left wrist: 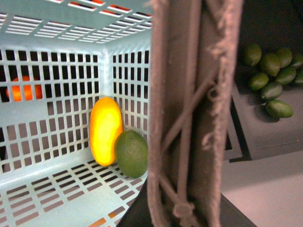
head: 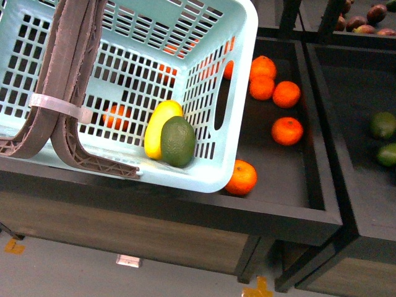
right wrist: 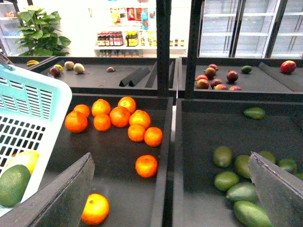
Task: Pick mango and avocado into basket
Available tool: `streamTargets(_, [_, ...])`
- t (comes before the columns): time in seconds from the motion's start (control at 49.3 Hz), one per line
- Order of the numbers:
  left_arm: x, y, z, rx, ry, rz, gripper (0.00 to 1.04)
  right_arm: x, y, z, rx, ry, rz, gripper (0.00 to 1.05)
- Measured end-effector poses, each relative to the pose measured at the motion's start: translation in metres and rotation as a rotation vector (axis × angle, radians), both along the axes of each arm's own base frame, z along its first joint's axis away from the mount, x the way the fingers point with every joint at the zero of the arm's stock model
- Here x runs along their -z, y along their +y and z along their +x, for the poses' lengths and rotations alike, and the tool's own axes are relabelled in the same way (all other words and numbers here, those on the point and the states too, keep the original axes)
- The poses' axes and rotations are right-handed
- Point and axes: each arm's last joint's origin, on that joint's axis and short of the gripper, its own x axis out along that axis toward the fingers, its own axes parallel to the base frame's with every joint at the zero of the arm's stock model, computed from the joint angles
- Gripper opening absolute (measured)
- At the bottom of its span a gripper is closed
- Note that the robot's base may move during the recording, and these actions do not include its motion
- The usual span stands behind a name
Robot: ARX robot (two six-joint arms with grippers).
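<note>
The mango (head: 162, 127) and avocado (head: 177, 141) lie touching in a corner of the basket (head: 235, 37), which hangs by its handles over the bins. The right gripper (right wrist: 170, 189) hangs with fingers spread, holding nothing, above the oranges (right wrist: 118, 116). The left gripper is at the basket's handles. Risk, as a judgement: nudging the handles (head: 68, 80) could tip the basket and spill both fruits.

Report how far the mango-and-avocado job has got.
Done, by the look of it: the mango and the avocado lie side by side, touching, inside the basket. The right gripper is open and holds nothing. The left gripper is at the basket's handles. Nothing appears left to pick.
</note>
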Motion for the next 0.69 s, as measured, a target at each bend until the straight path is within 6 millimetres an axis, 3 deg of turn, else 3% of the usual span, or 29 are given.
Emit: streamTargets(0.69, [-0.0001, -0.0002, -0.0004, 0.005, 0.001, -0.003, 0.06, 0.0, 0.0, 0.0, -0.001, 0.0, 0.0, 0.97])
